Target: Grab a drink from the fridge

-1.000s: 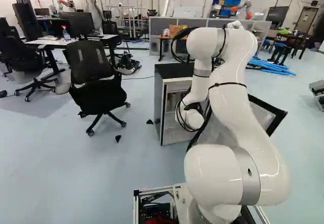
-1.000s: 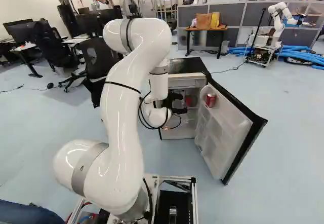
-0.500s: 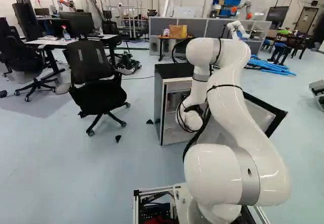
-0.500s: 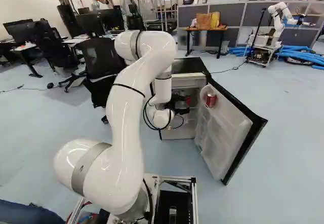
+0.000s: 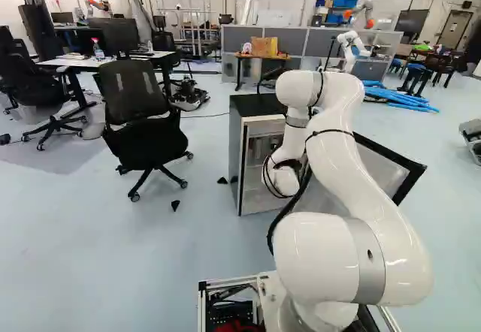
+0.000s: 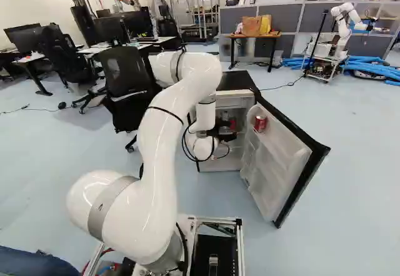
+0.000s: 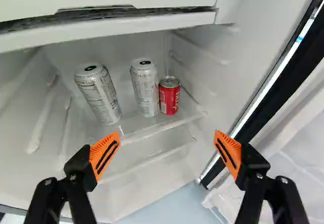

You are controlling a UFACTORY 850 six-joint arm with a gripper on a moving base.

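Silver cans (image 7: 98, 93), shorter red can (image 7: 169, 95) upright on fridge shelf (image 7: 163, 125), tops up, long axes vertical; second red can (image 6: 260, 123) upright in fridge door (image 6: 275, 163). Jaws wide open, short of shelf cans.

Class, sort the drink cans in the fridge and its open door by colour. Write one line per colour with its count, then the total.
Silver cans: 2, both inside the fridge
Red cans: 2, the inside can and the door can
Total: 4 visible
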